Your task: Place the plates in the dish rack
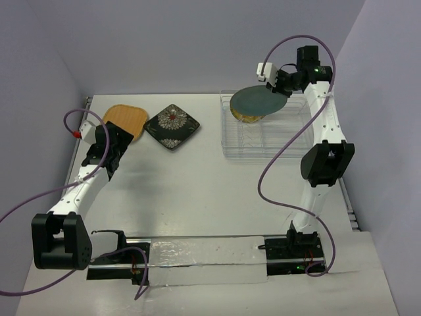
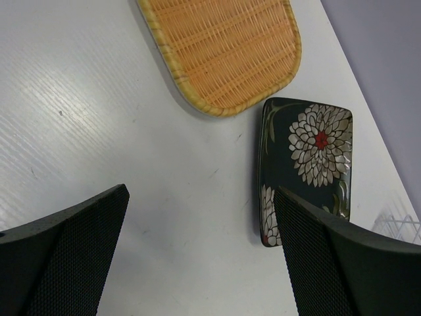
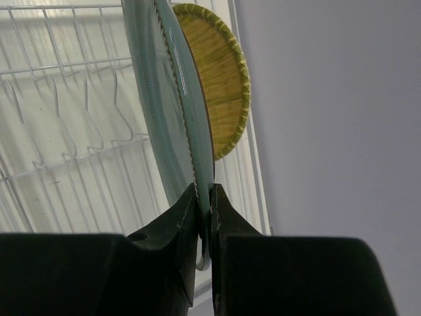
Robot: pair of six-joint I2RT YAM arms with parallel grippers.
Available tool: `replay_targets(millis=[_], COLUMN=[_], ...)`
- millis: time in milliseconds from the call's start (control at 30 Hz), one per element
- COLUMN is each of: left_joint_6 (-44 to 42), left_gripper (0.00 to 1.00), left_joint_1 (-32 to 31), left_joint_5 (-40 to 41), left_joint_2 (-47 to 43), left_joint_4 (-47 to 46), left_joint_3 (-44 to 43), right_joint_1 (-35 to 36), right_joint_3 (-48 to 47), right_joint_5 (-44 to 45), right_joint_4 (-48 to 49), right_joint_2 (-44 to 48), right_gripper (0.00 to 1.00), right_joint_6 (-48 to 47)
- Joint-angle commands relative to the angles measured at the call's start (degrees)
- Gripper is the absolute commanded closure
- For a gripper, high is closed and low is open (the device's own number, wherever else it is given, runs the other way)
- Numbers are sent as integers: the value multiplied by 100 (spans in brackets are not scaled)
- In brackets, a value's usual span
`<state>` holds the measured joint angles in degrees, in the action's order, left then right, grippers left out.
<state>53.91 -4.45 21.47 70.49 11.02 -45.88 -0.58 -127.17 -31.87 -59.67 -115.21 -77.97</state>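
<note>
Two plates are over at the dish rack [image 1: 276, 141], two are out on the open worktop [image 1: 197, 197]. The right claw [image 3: 204, 197] is clamped down tight on the rim of the teal-grey plate [image 1: 258, 100], both fingers pinching its edge. It holds the plate tilted above the rack's far-left part. The rack itself sits at the far right corner of the worktop. Just behind the teal-grey plate comes the yellow plate [image 3: 223, 85], close against it in the wrist view and mostly hidden from above. It stands inside the rack's outline, but whether it sits between the wires I cannot tell. Whether the teal-grey plate touches any wire is also unclear.

Over on the left, the left claw [image 2: 200, 197] is spread wide with nothing between its fingers, hanging above bare worktop. Ahead of it lies the orange plate [image 1: 126, 118], flat near the far left corner. Just beside that one, further along the far edge, lies the black floral plate [image 1: 172, 126], also flat. The two are close, with a corner of the black one right at the orange one's edge.
</note>
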Motion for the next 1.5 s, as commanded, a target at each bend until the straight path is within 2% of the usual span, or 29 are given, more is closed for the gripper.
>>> replay_targets(millis=[0,333,933,1000,1033,1067,1100,1133,1467], left_joint_6=[-172,-258,-451,-471,-478,-487,-504,-509,-557], left_gripper=[1,1,1,1,1,1,1,1,1], left_joint_1=[-21,-21,-22,-23,-21,-21,-21,-21,-21], left_joint_5=[134,97,-154,-210,-238,-267,-301,-334,-572], left_joint_2=[108,302,679,724,745,762,775,798,958], left_joint_4=[-6,-100,-188,-209,-219,-241,-276,-301,-458], left_joint_3=[-272,-305,-521,-551,-554,-551,-547,-545,-581], right_joint_1=[203,310,347,345,342,339,339,339,366], right_joint_3=[-371,-243,-38,-55,-53,-48,-40,-28,183], right_joint_5=[-232,-188,58,58,74,100,131,177,524], right_joint_4=[937,954,1229,1378,1499,1606,1690,1814,2789], right_joint_2=[23,-309,-864,-895,-908,-920,-928,-941,-986], right_gripper=[100,100,99,75,56,43,37,33,24], right_joint_6=[-42,-219,80,244,351,435,492,579,1298])
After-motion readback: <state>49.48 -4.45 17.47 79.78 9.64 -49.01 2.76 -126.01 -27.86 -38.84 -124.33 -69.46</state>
